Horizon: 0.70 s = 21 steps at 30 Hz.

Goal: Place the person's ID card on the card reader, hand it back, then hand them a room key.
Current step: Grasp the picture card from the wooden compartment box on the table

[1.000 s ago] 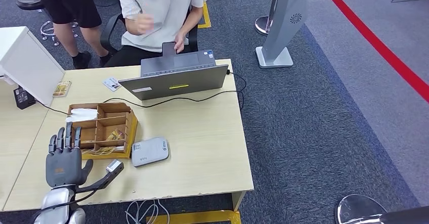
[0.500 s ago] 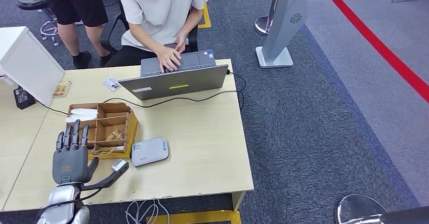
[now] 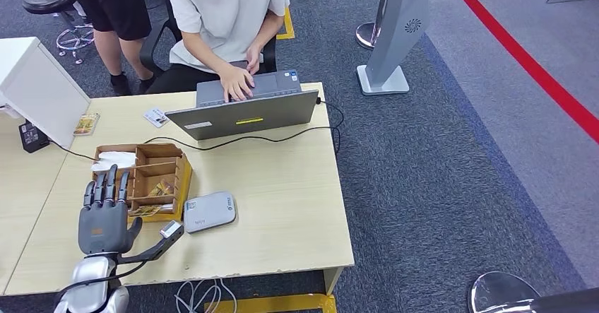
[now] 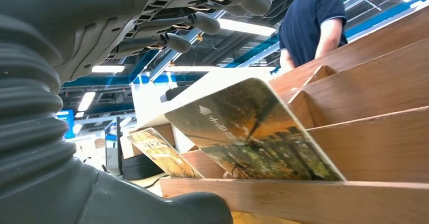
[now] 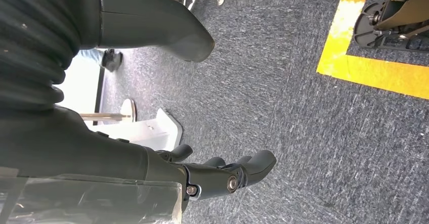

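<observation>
A grey card reader [image 3: 209, 211] lies near the table's front edge. To its left stands a wooden organiser box [image 3: 185, 172] with room key cards [image 3: 161, 188] in its compartments. My left hand [image 3: 104, 217] hovers at the box's near-left corner, fingers straight and apart, holding nothing. In the left wrist view my left hand [image 4: 91, 27] spreads over a patterned key card [image 4: 253, 133] that leans out of the box [image 4: 384, 133]. An ID card [image 3: 155, 117] lies on the table by the laptop [image 3: 244, 111]. My right hand [image 5: 126, 153] hangs over carpet, empty, thumb apart from its fingers.
A person in a white shirt [image 3: 226, 9] sits behind the laptop with a hand on its keyboard; another person [image 3: 116, 9] stands behind. A white device [image 3: 39, 87] stands at the table's [image 3: 282, 179] far left. A black cable [image 3: 247, 139] crosses the table.
My left hand has moved forward and to the right, up to the wooden box. The seated person's raised hand has come down onto the laptop keyboard.
</observation>
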### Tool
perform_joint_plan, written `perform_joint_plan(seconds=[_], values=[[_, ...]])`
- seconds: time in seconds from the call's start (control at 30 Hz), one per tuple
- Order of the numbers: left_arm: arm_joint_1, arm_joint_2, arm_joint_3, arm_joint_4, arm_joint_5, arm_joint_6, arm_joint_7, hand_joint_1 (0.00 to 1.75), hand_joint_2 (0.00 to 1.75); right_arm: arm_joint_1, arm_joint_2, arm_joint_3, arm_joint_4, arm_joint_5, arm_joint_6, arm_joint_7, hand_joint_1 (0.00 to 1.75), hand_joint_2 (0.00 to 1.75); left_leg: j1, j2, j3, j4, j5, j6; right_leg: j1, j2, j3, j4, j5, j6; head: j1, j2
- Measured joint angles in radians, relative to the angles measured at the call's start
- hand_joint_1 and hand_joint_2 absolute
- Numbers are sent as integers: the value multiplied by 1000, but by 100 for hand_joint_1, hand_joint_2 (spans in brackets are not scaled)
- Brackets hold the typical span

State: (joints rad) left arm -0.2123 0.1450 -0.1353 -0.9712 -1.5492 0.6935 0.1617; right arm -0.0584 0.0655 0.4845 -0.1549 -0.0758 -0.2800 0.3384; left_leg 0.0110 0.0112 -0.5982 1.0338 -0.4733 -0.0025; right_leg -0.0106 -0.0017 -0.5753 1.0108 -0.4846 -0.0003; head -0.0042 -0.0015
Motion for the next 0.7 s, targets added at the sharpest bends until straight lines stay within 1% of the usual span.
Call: perform_joint_plan(seconds=[0.7], values=[[-4, 1, -26, 6, 0, 0, 14, 0, 175, 0, -1, 1, 0, 0, 6, -1, 0, 175, 0, 0, 0, 0, 0, 0, 0, 0, 0, 0, 0, 0, 0, 0]])
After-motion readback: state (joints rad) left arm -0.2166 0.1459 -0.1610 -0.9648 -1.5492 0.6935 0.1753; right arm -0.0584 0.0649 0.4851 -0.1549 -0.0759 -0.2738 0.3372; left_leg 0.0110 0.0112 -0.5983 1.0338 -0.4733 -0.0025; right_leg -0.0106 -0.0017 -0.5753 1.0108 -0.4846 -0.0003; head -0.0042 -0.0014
